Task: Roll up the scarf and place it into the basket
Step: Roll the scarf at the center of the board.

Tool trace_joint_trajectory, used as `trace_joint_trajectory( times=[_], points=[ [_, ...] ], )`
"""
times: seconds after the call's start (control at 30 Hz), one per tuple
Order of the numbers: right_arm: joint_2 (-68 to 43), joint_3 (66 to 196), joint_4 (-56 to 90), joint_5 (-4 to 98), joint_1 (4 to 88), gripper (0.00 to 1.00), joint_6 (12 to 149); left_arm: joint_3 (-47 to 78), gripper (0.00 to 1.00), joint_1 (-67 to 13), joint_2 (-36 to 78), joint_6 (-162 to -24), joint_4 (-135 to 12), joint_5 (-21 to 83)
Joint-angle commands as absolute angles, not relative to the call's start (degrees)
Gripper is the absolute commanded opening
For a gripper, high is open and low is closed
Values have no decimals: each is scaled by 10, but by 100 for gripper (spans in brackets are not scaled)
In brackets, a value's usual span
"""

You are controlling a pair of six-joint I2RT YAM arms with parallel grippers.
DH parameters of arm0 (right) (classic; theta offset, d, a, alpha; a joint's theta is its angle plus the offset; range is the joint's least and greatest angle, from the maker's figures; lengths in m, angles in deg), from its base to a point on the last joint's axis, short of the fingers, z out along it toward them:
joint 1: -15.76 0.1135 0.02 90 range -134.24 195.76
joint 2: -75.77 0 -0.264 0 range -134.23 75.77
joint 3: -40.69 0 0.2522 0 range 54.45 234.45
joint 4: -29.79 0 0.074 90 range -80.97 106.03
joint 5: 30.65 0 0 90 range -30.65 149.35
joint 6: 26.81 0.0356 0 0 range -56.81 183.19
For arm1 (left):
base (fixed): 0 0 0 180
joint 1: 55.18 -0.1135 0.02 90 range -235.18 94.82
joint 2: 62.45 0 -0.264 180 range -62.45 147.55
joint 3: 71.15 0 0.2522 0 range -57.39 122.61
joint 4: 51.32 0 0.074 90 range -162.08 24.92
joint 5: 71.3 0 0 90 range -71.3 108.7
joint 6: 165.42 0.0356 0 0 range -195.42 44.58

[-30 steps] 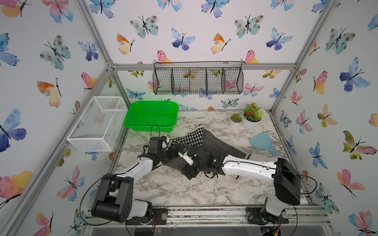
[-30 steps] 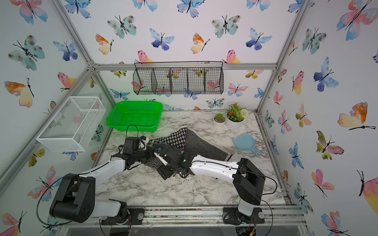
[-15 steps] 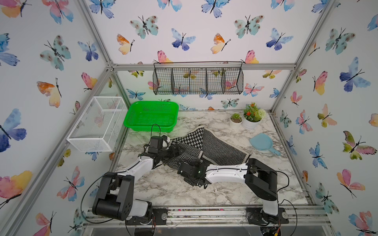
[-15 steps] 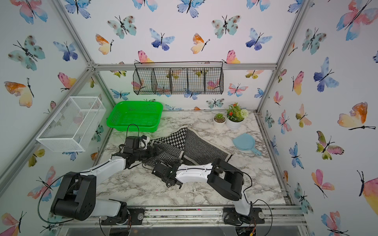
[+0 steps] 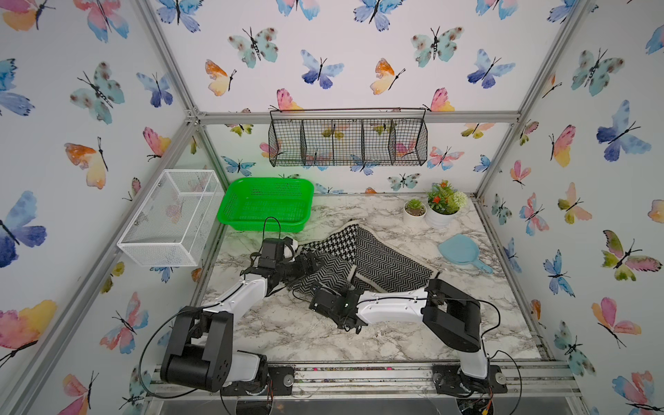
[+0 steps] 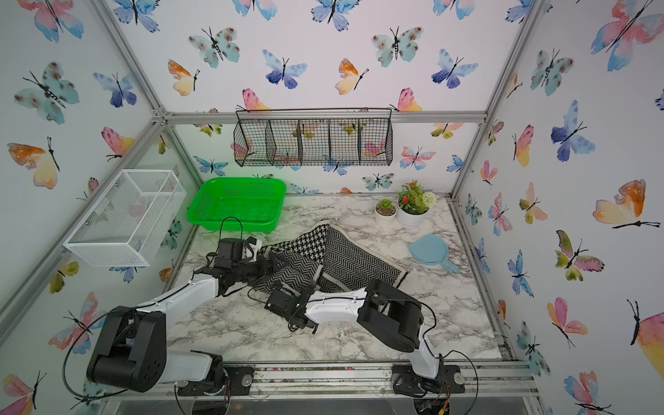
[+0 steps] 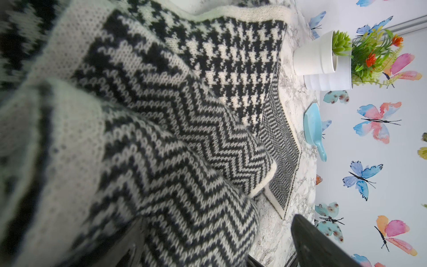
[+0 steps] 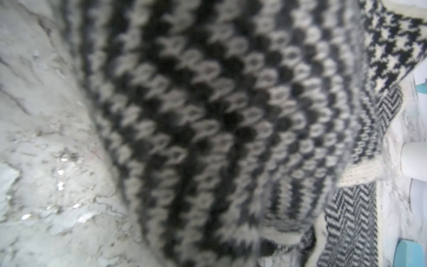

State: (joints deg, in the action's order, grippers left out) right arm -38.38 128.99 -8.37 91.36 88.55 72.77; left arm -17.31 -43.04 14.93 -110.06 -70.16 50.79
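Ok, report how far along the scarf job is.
Done: the scarf has its near end turned over into a loose first fold. In hand: the left end effector is open around fabric at that fold; the right end effector is there too, whether gripping is unclear. To do: most of the scarf lies flat on the table, and the basket is empty.

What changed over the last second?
The right gripper came down to the scarf's near edge as that arm's elbow swung inward. Whether it gripped is unclear. The left gripper stayed open at the scarf; basket, pots, scoop unmoved.
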Motion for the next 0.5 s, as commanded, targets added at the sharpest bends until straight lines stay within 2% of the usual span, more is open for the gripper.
trace_joint_trajectory(
  times=[0.0,0.17,0.47],
  points=[
    [-331,1299,-85,869,882,11,744,-142,98,-433,103,-1070,-755,483],
    [-282,1328,-122,787,845,13,765,-104,98,-433,37,-1052,-800,405],
    [-253,1345,-129,546,716,15,778,-70,98,-433,-4,-1049,-834,378]
  ],
)
